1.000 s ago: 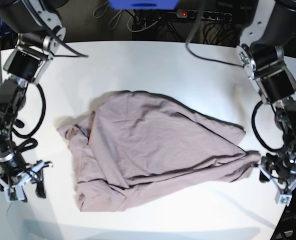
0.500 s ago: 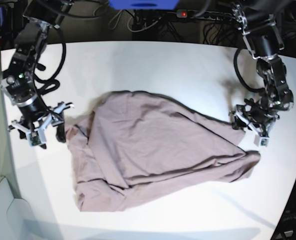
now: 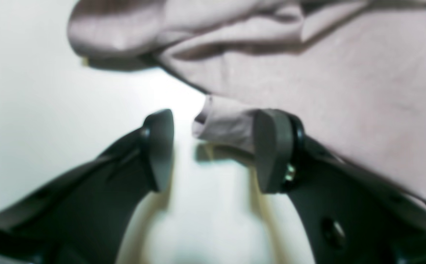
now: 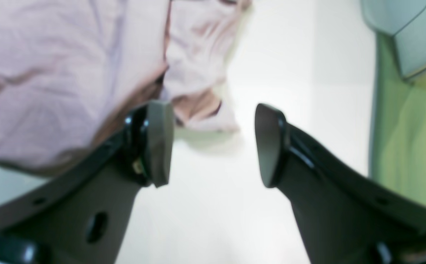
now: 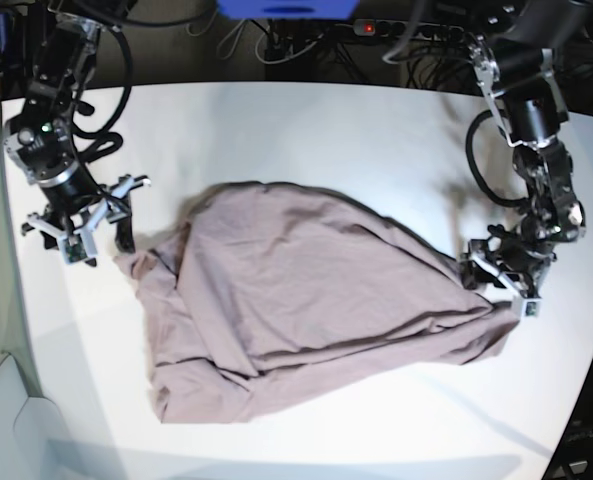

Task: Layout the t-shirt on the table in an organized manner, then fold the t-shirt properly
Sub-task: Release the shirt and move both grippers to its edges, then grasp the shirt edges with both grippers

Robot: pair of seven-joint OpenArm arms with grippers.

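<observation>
**Crumpled t-shirt flanked by two parted grippers**

The mauve t-shirt (image 5: 296,300) is seen bunched and wrinkled in the middle of the white table (image 5: 306,130) in the base view, its broad end toward the lower left of the frame and a narrowing corner toward the right. The left gripper (image 5: 503,275) is placed at that right-hand corner, low over the tabletop. In the left wrist view its jaws are spread, and a small fold of the t-shirt (image 3: 308,73) is seen between the fingers (image 3: 271,150), beside the right-hand pad; nothing is clamped. The right gripper (image 5: 81,225) is positioned at the left of the base frame, just beside the shirt's upper-left edge. In the right wrist view its jaws are held wide apart, with a puckered edge of the t-shirt (image 4: 69,66) lying beyond the fingertips (image 4: 157,143) and bare table (image 4: 213,205) between them
</observation>
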